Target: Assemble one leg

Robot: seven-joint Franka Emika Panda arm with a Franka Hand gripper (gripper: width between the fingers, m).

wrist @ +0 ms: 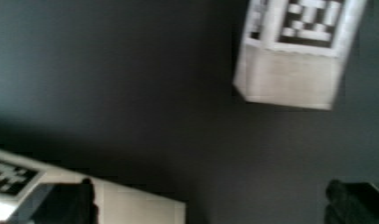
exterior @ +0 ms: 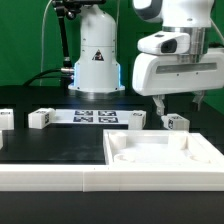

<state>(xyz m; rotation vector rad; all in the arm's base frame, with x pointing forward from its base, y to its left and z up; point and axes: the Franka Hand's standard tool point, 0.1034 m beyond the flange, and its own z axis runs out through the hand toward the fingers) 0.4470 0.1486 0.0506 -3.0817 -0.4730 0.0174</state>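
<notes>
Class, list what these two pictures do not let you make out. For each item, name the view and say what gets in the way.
1. Exterior view: the far-left leg is cut off by the picture's edge, so its full shape is unseen.
2. Wrist view: the leg has its tag cut by the frame edge, and blur smears the pattern.
3. Wrist view: the white tagged piece is blurred and cropped, so what it is cannot be told.

No words, brand names or numbers are legible; a dark triangular sign [exterior: 97,56] marks the white robot base [exterior: 97,72], its symbol too small to make out; square black-and-white marker tags [wrist: 312,20] show on the leg [wrist: 285,75] and the marker board [exterior: 95,117], bearing patterns only.
</notes>
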